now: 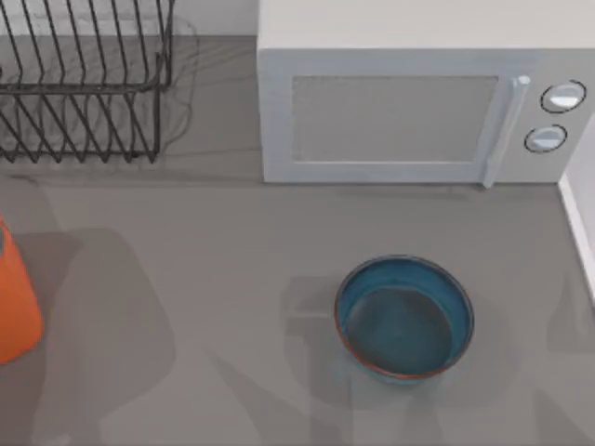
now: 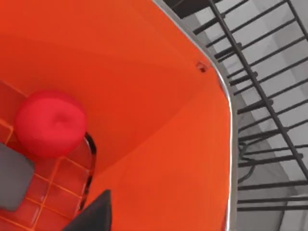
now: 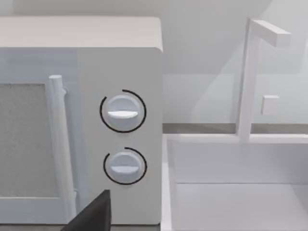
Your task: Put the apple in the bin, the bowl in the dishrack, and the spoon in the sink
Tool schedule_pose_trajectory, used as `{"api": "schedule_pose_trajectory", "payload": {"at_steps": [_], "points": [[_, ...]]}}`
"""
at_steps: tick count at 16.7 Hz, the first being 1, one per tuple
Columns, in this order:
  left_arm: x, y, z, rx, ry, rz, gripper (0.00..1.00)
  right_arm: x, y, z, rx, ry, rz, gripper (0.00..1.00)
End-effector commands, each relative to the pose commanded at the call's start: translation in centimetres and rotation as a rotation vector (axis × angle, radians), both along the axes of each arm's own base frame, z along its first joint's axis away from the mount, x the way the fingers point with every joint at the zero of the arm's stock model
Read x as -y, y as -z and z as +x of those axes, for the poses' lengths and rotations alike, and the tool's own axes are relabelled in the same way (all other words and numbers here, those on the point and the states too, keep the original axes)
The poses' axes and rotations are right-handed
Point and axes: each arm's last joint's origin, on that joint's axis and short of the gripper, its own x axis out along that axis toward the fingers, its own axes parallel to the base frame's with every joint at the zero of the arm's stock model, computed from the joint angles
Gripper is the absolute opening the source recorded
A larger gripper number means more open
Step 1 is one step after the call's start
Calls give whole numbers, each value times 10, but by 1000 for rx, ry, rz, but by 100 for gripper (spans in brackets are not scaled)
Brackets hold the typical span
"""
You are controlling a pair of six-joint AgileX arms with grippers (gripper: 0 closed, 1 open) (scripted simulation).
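- The apple (image 2: 50, 123), a plain bright-red ball, lay inside the orange bin (image 2: 159, 86).
- The blue-teal bowl (image 1: 404, 318), reddish-brown at its rim, sat upright on the table (image 1: 186, 279) before the microwave (image 1: 400, 121).

Both wrist views show a dark, matte wedge-shaped finger (image 2: 94, 216) of that arm's pincer.
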Motion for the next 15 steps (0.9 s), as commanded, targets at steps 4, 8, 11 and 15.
{"api": "schedule_pose_trajectory", "payload": {"at_steps": [4,8,11,15], "points": [[6,25,-27,130,174,437,100,0,0,0,0,0,0,100],[12,57,-38,243,275,763,100,0,0,0,0,0,0,100],[18,78,-39,315,349,898,100,0,0,0,0,0,0,100],[22,86,-39,344,390,938,100,0,0,0,0,0,0,100]]}}
